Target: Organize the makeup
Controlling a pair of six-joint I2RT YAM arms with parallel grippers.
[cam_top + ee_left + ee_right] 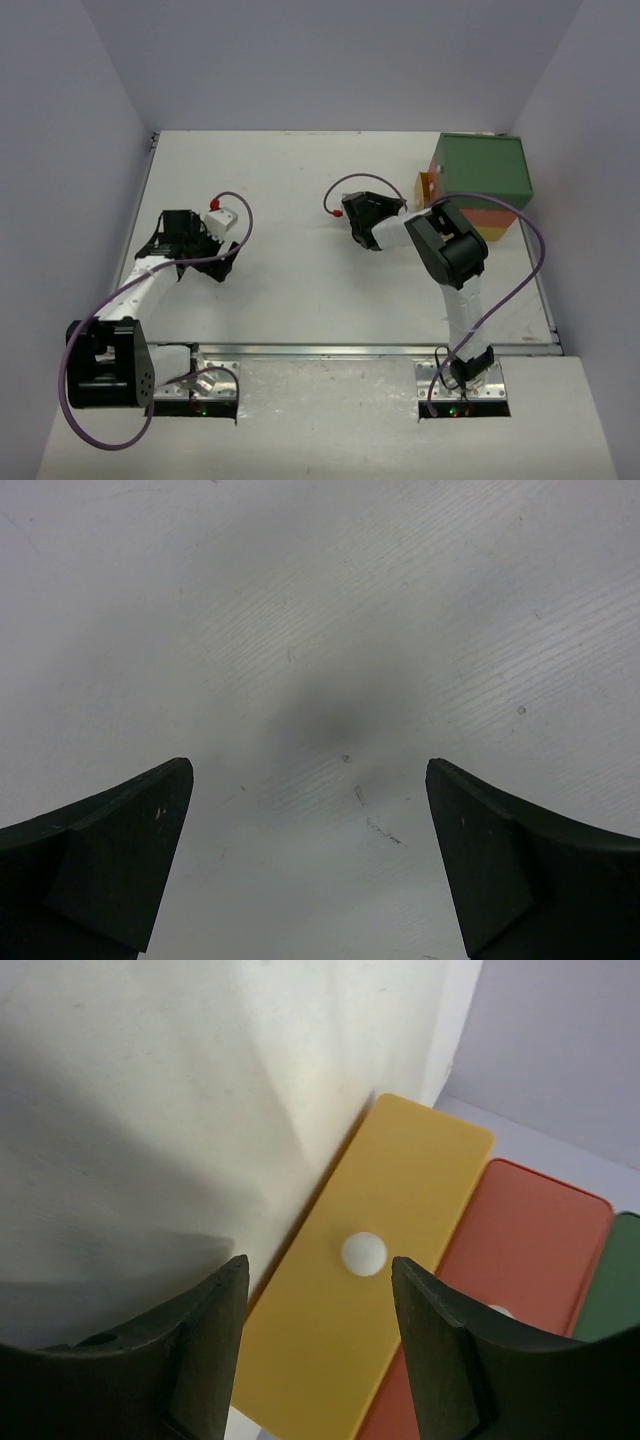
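Makeup: none of it shows in any view; whether it sits inside the drawers I cannot tell.
Left tool (308, 780): jaws spread wide and holding nothing, with only bare table (320, 600) beneath.
Right tool (318, 1261): jaws partly apart and empty, facing the green-topped box (480, 170).
Ahead of right tool: yellow drawer (400, 1190) front, with its white knob (363, 1253) framed between the fingertips but just beyond them. The orange drawer (520, 1250) is touching alongside.
Likely step: pushing the part-open yellow drawer shut.
Risk one: the tool meets the drawer front at a slant, so the fingers may push the small round knob off-centre and slip off.
Risk two: a push out of line with the drawer could shift or tip the whole box instead of sliding the drawer.
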